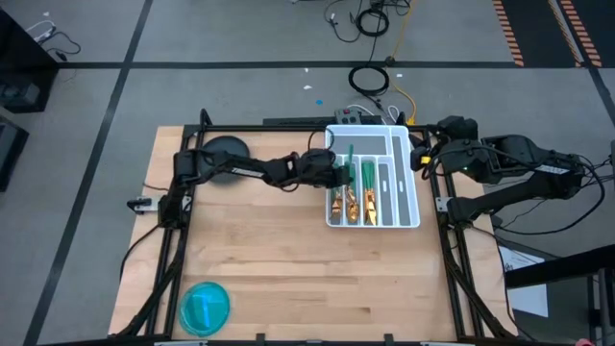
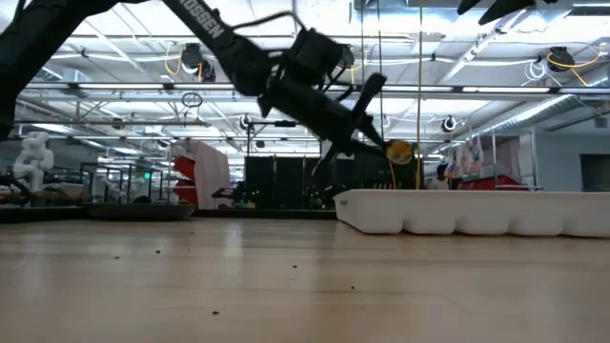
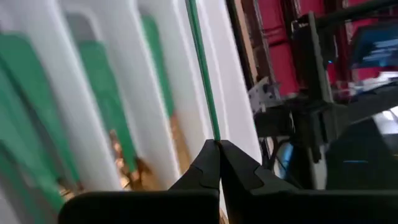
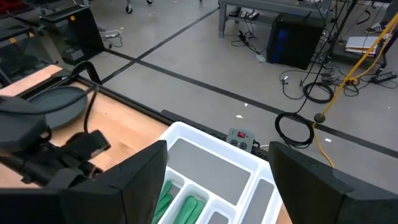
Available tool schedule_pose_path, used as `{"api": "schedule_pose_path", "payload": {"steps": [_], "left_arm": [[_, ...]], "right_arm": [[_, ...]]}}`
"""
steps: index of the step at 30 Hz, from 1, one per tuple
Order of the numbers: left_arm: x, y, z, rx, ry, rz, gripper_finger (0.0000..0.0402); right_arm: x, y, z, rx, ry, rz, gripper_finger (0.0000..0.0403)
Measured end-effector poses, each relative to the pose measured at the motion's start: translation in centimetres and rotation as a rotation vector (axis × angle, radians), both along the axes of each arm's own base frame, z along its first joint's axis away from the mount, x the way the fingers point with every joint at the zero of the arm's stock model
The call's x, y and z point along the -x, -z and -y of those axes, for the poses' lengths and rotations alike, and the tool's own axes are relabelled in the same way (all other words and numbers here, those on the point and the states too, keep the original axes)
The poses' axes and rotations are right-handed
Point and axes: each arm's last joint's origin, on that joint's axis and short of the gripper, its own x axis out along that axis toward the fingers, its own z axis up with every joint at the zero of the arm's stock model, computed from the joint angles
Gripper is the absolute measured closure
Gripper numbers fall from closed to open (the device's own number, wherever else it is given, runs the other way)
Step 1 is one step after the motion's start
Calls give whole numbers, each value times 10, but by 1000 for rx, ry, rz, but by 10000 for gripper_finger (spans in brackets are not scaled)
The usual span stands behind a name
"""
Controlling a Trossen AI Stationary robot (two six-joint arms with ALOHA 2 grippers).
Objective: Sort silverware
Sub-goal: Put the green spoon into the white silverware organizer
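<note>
A white compartmented tray (image 1: 408, 192) sits at the table's far right. Several pieces of silverware (image 1: 354, 197) with green handles and gold heads lie in its left compartments. My left gripper (image 1: 341, 171) reaches over the tray's left side, shut on one slim green-handled piece (image 3: 202, 68). In the low view it hangs above the tray (image 2: 477, 214). My right gripper (image 4: 217, 180) waits high over the tray's far right corner, open with nothing between its fingers. My left gripper pinches the thin green handle (image 3: 215, 138) of one piece between its two fingertips (image 3: 239, 165). The handle runs on past the fingers, seen edge-on, above the tray's compartments. The piece is lifted clear of the tray. Its head is hidden behind the fingers in the wrist view.
A dark round plate (image 1: 226, 154) lies at the table's far left, beside the left arm's base. A teal round dish (image 1: 205, 308) sits at the near left corner. Bare wood spans the table's middle and near side. A grey box (image 1: 354, 117) and cables lie beyond the far edge.
</note>
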Motion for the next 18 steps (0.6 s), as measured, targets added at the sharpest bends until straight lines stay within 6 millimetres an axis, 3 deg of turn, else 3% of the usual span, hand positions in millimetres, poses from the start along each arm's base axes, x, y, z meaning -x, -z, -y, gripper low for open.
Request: {"api": "schedule_pose_path", "payload": {"steps": [7, 18], "left_arm": [[-6, -20, -4, -26, -70, -209, 401], [-9, -22, 17, 17, -115, -243, 401]], "right_arm": [[1, 1, 0, 0, 1, -10, 129], [1, 1, 0, 1, 1, -11, 129]]}}
